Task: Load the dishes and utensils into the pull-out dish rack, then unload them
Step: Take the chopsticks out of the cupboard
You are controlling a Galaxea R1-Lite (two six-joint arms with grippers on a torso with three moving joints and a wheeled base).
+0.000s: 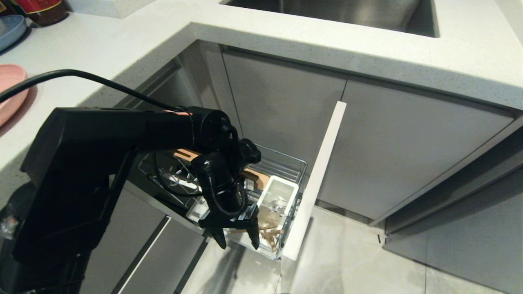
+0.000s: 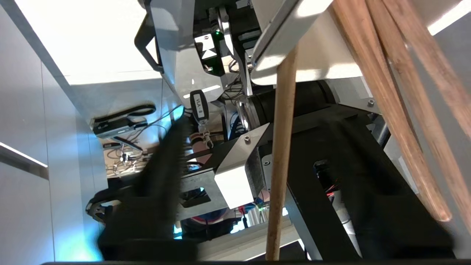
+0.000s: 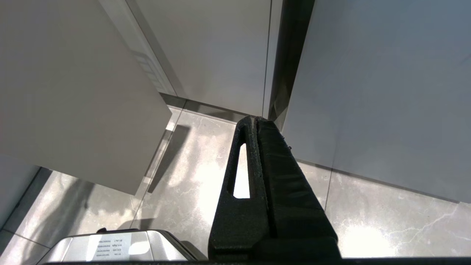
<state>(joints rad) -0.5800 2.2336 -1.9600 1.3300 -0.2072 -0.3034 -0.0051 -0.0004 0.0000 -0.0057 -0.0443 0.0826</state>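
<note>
While the pull-out dish rack (image 1: 282, 163) stands drawn out from the cabinet under the white counter (image 1: 286, 36), the head view has the left gripper (image 1: 236, 241) hanging low over the rack's near end, fingers pointing down and spread apart, the end of a wooden chopstick visible between them. Just beside those fingers, light wooden chopsticks (image 1: 269, 234) stand in the clear corner of the rack, next to the white utensil box (image 1: 278, 196) and tight against the pale front panel (image 1: 318, 179). Up on the counter at far left, the edge of the pink plate (image 1: 10, 92) peeks in, well apart from the rack. On to the left wrist view: one chopstick (image 2: 281, 162) runs right between the two dark fingers (image 2: 162, 176), others (image 2: 401, 110) slant past at the side, and I cannot tell whether either finger touches the wood. Right wrist view now: the right gripper (image 3: 256, 121) hangs over the grey floor tiles (image 3: 386, 213) by the cabinet doors, fingers pressed together, holding nothing.
</note>
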